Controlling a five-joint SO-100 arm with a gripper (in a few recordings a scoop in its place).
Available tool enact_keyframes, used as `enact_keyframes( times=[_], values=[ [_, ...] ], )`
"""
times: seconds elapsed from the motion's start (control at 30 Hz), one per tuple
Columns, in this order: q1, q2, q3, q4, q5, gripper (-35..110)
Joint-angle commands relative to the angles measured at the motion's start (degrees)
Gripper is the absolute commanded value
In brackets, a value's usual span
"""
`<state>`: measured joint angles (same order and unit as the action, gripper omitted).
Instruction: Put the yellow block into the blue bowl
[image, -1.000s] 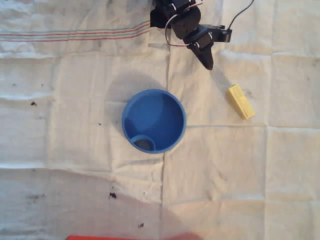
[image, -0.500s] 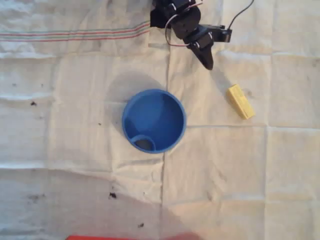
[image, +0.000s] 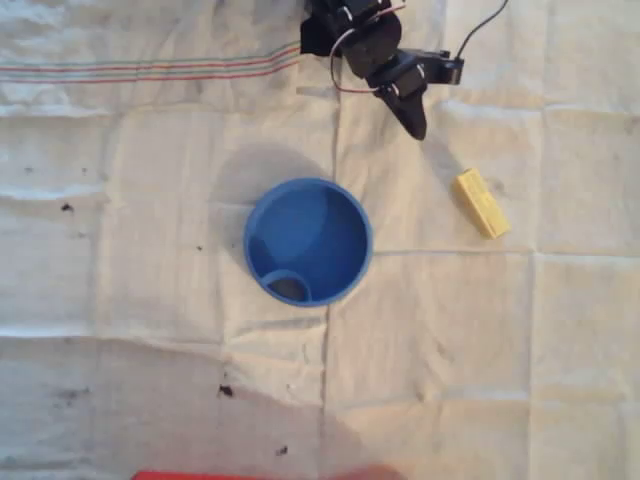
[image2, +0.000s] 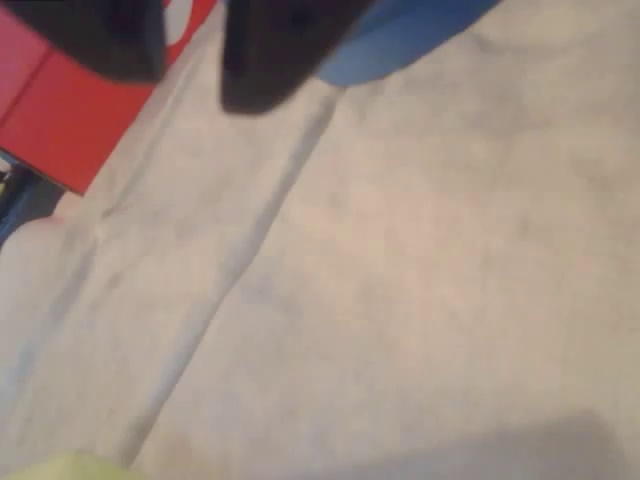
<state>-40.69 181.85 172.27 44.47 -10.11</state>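
The blue bowl stands upright in the middle of the cloth in the overhead view, with a small curved loop at its lower left inside. To its right the yellow block lies flat and slanted on the cloth. My black gripper hangs near the top edge, up and to the left of the block and apart from it. Its fingers taper to a single point, shut on nothing. In the wrist view the gripper shows as two dark blurred fingers at the top, with the bowl behind them and a sliver of the block at the bottom left.
A creased white cloth with a few dark specks covers the table. A red object lies at the bottom edge in the overhead view and appears again as the red object in the wrist view. Cables run from the arm at the top.
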Motion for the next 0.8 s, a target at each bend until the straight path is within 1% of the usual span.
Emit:
enact_keyframes(
  times=[0.0,0.2,0.3,0.43,0.63,0.7,0.77],
  values=[
    [0.18,0.88,6.5,-2.02,0.26,0],
    [-0.35,-0.35,-7.03,-1.32,0.18,0],
    [-0.35,-4.92,-14.06,-1.32,0.09,0],
    [-0.35,-20.39,-26.28,-1.23,0.09,0],
    [-0.26,-48.96,-51.15,-1.05,-0.79,0],
    [-0.35,-57.74,-60.21,0.35,-3.96,0],
    [-0.35,-65.92,-69.17,3.78,-9.32,0]
  ],
)
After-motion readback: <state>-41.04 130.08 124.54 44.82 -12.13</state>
